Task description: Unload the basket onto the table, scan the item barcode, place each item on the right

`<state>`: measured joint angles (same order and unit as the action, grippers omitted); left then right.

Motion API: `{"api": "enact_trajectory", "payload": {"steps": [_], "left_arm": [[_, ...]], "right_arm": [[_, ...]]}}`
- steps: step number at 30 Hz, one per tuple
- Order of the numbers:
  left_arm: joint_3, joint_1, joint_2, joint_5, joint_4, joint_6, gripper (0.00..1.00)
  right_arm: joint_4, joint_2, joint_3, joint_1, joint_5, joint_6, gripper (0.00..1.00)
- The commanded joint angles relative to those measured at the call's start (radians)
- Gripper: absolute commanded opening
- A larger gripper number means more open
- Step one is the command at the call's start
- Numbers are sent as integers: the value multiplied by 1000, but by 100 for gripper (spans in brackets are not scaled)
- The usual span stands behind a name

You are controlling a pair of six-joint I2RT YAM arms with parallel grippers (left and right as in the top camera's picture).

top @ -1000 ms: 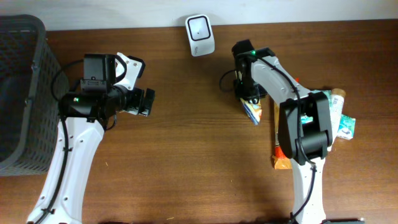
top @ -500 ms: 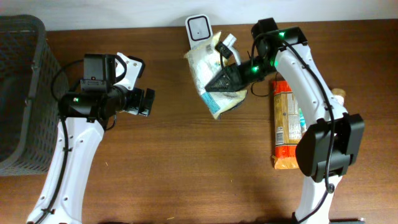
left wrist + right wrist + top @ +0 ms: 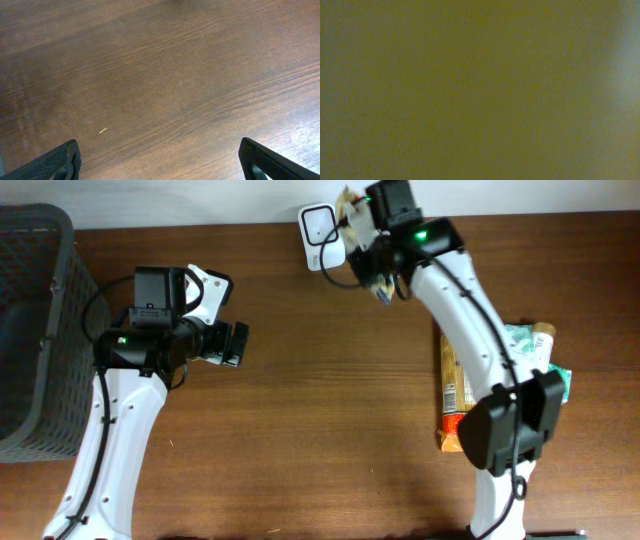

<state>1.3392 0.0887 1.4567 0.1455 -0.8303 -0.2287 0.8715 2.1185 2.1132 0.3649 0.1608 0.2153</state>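
Observation:
The item is a pale yellow-white packet, seen edge-on. Only its corner (image 3: 349,202) and a blue bit below my wrist show in the overhead view. My right gripper (image 3: 368,255) is shut on it at the back of the table, right beside the white scanner (image 3: 320,225). The right wrist view is filled by a yellow-olive blur, so the fingers are hidden there. My left gripper (image 3: 237,343) hangs open over bare wood at the left. Its dark fingertips (image 3: 60,162) show in the bottom corners of the left wrist view, with nothing between them.
A dark mesh basket (image 3: 30,330) stands at the left edge. On the right, behind my right arm, lie an orange biscuit pack (image 3: 455,380) and green packets (image 3: 530,350).
My right arm has carried the packet from the right side across to the scanner at the back and turned it edge-on. The left arm has stayed still.

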Motion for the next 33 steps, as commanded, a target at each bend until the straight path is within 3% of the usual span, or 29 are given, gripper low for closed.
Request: {"api": "enact_trajectory", "payload": {"steps": [1, 4, 10, 29, 31, 33], "left_arm": [[7, 2, -10, 11, -2, -12, 99], [7, 2, -10, 11, -2, -12, 99], [7, 2, -10, 11, -2, -12, 99], [7, 2, -10, 11, -2, -12, 99], [7, 2, -10, 11, -2, -12, 99], [7, 2, -10, 11, -2, -12, 99]], "right_arm": [[-225, 80, 23, 67, 514, 24, 4], [-552, 220, 23, 93, 627, 157, 4], [-827, 426, 23, 129, 694, 631, 4], [-806, 426, 23, 120, 760, 644, 4], [-742, 346, 23, 120, 755, 533, 4], [-492, 180, 23, 120, 635, 364, 4]]}}
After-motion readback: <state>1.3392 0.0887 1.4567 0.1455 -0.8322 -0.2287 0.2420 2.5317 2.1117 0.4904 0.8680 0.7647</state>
